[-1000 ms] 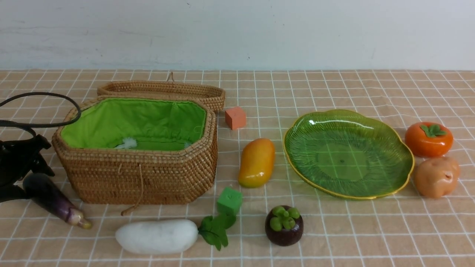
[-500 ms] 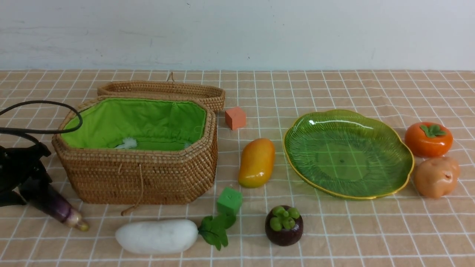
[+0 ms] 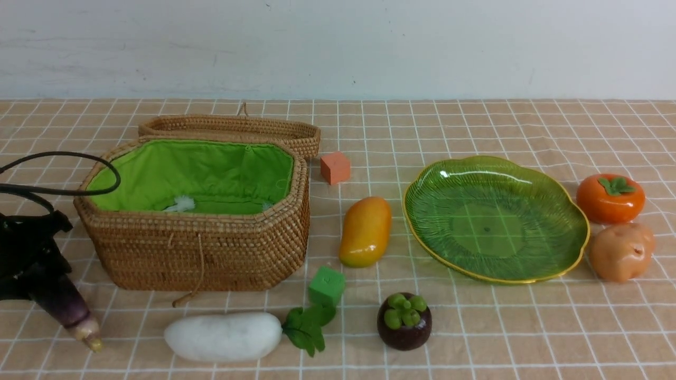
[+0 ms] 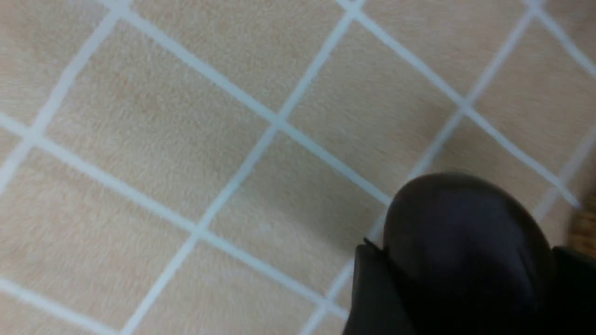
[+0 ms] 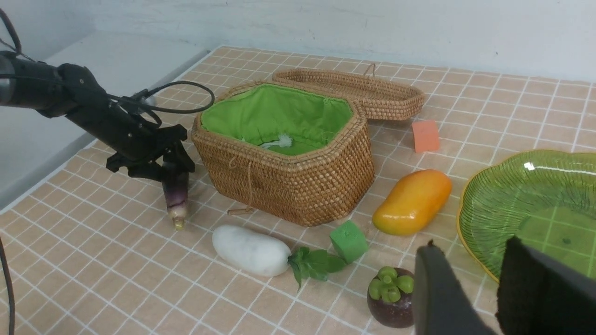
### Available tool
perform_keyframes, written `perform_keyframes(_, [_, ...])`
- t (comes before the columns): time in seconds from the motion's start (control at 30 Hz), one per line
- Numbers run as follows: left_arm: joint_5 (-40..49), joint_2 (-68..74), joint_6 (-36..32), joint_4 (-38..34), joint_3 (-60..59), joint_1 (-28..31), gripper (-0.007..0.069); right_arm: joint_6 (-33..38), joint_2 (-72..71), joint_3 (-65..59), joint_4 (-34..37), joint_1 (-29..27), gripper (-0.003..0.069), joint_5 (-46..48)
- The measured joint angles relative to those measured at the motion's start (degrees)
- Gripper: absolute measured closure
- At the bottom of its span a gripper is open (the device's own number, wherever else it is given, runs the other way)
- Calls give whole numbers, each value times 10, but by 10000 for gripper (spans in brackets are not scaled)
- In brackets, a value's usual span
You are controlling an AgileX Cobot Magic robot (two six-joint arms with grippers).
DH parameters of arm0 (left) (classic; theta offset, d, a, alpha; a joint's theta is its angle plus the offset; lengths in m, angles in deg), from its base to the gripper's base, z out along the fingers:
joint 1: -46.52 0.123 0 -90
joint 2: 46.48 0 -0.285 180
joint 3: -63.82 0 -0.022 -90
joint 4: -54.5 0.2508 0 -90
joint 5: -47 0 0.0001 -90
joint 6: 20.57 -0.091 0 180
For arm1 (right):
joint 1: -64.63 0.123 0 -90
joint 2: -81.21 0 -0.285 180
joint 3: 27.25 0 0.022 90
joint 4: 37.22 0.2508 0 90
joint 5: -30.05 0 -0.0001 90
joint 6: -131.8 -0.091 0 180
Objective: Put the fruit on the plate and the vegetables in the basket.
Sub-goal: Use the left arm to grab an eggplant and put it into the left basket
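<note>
My left gripper (image 3: 33, 264) is shut on the thick end of the dark purple eggplant (image 3: 66, 306), left of the basket (image 3: 211, 253). The eggplant (image 5: 175, 190) hangs tilted, its pale tip down by the cloth. In the left wrist view its dark body (image 4: 465, 232) fills the gap between the fingers. The white radish (image 3: 224, 336) lies in front of the basket, the mango (image 3: 365, 231) and mangosteen (image 3: 404, 322) between the basket and the green plate (image 3: 496, 221). Persimmon (image 3: 610, 198) and potato (image 3: 620, 250) sit right of the plate. My right gripper (image 5: 472, 245) hovers part open and empty, high above the table.
The basket's woven lid (image 3: 232, 129) lies open behind it. An orange cube (image 3: 335, 168) sits behind the mango and a green cube (image 3: 327, 285) beside the radish leaves. A black cable (image 3: 63, 174) loops from the left arm past the basket's left rim.
The eggplant has swung from lying slanted to the right to pointing steeply down. My left gripper has narrowed onto it and moved slightly down. The right arm has not moved.
</note>
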Motion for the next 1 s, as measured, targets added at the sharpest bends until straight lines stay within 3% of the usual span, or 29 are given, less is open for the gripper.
perform_keyframes(0.1, [40,-54,-27,8,16,-2,195,0,1,15,1,0,445,12])
perform_keyframes(0.2, [75,-119,-97,13,57,-26,195,2,1,44,0,0,445,35])
perform_keyframes(0.3, [101,-160,-216,14,123,-86,195,16,1,73,-6,0,445,55])
perform_keyframes(0.4, [109,-163,-374,34,184,-184,195,27,1,84,-6,0,445,70])
perform_keyframes(0.53, [94,-132,-560,132,228,-292,195,29,1,85,-9,0,445,107])
perform_keyframes(0.6, [80,-111,-607,167,232,-330,195,29,1,85,-9,0,445,125])
perform_keyframes(0.73, [51,-51,-632,223,233,-371,195,29,1,85,-9,0,445,149])
perform_keyframes(1.0, [46,12,-594,265,233,-372,195,29,1,85,-7,0,445,161])
